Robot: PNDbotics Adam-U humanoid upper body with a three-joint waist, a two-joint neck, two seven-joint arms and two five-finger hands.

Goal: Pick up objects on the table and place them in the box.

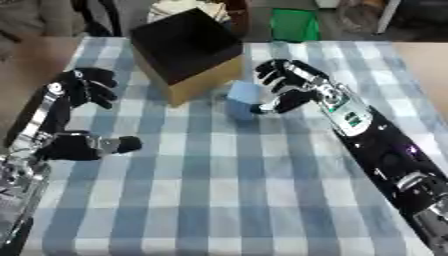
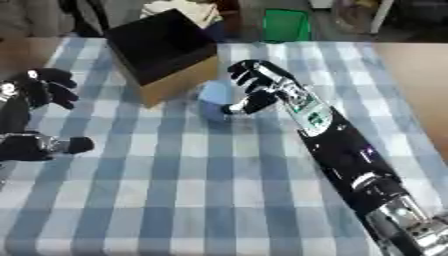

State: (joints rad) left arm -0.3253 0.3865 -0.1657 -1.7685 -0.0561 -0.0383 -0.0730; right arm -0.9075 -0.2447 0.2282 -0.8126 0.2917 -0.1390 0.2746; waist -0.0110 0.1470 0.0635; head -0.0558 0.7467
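Observation:
A light blue block [image 1: 242, 98] stands on the checked tablecloth just right of the box [image 1: 185, 46], a cardboard box with a black inside that is tilted at the table's far middle. My right hand [image 1: 292, 84] is at the block's right side, open. Its fingers [image 1: 269, 74] are spread by the block's upper right corner and its thumb [image 1: 267, 107] lies against the lower right edge. My left hand [image 1: 77, 116] hovers open at the table's left edge, fingers up and thumb [image 1: 121, 145] pointing right, holding nothing.
The blue and white checked cloth [image 1: 219, 190] covers the table toward me. Bare wood [image 1: 427, 65] shows at the right edge. A green container [image 1: 293, 24] stands on the floor beyond the far edge.

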